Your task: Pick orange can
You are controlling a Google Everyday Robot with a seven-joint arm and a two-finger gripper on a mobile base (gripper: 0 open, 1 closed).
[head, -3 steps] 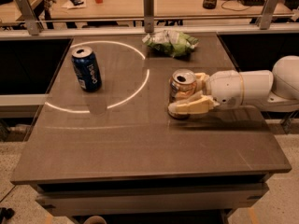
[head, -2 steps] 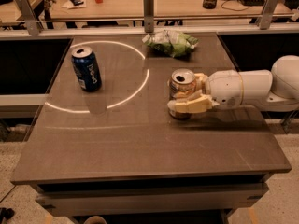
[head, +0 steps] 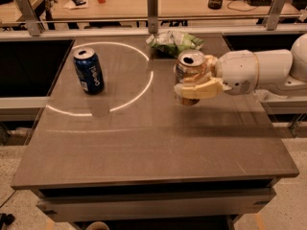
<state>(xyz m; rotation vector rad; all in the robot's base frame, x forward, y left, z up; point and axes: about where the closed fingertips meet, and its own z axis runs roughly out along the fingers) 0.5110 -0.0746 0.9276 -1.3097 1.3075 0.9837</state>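
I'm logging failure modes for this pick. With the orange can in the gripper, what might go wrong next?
The gripper, shut on the orange can above the table, grips its lower half only, so the can may tip or slip out. The green bag lies close behind; swinging back might knock it.

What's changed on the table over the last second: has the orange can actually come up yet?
Yes. The gripper, still partly open around the orange can a second ago, has raised it; the can now sits higher in the camera view and appears clear of the table. It is upright in the grasp. The blue can and the green bag have not moved.
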